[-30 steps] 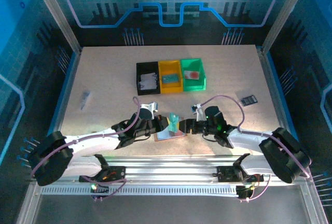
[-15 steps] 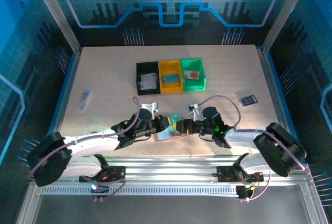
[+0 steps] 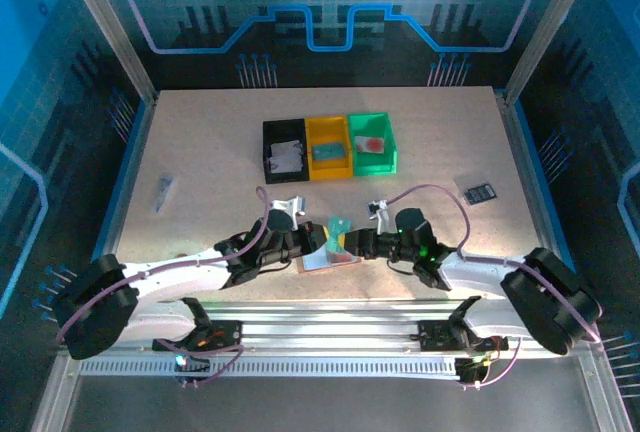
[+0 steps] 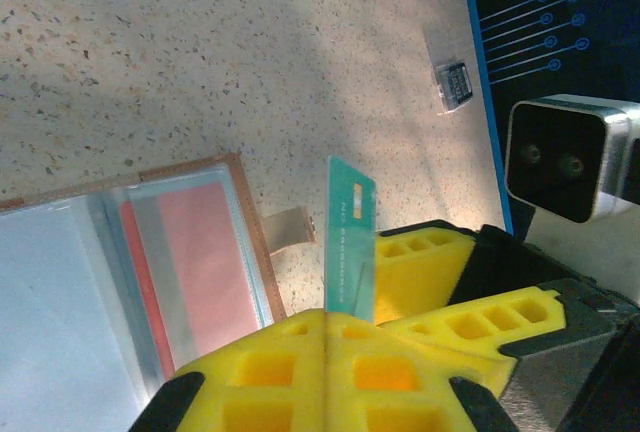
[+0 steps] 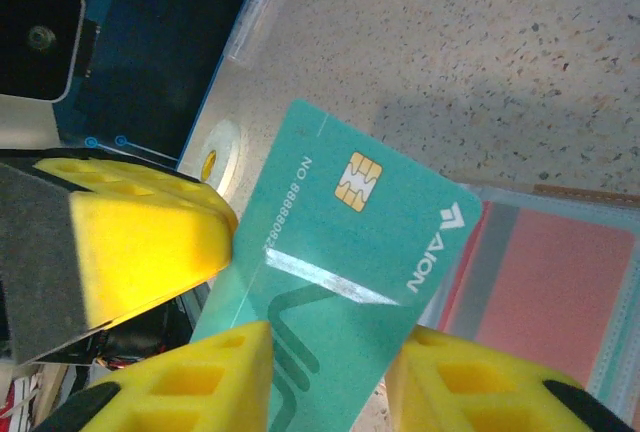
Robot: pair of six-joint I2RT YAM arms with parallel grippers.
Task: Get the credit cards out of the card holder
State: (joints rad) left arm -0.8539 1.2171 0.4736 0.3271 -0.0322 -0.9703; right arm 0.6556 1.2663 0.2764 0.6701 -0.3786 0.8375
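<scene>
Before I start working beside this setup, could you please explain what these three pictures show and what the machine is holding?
These are two robot arms bolted at the near edge of a table. One picture is from a fixed camera above and behind them; the other two are from wrist cameras, so the yellow blocks there are fingers. On the table lie an open card holder with a reddish card in a pocket and, further back, a black bin, a yellow bin and a green bin. The left gripper is shut on a teal credit card, holding it upright. The right gripper has its jaws either side of that card; whether it grips, I cannot tell.
</scene>
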